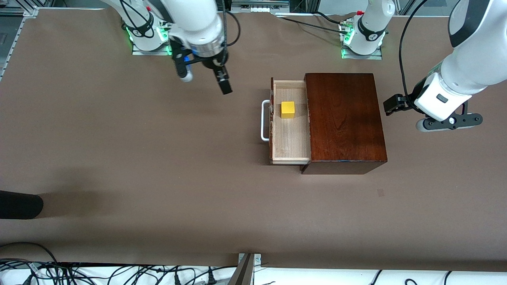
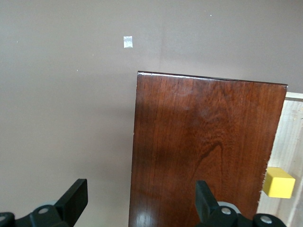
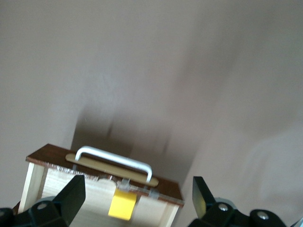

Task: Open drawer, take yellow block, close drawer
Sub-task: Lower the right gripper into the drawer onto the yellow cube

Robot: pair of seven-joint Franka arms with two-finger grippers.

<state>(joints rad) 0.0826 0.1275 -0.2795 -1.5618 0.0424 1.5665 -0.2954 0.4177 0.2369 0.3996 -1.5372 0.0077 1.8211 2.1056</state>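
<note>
The drawer (image 1: 290,136) stands pulled out with the yellow block (image 1: 288,109) inside, while the right gripper (image 1: 206,77) and left gripper (image 1: 412,114) hover with fingers apart.

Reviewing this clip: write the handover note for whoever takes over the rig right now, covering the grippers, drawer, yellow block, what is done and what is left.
Left gripper: open, empty, in the air by the wooden box at the left arm's end.
Right gripper: open, empty, over bare table toward the right arm's end.
Drawer: pulled out, white handle facing the right arm's end.
Yellow block: lying in the drawer, untouched.
Done: drawer open.
Left: take the block, close the drawer.
</note>
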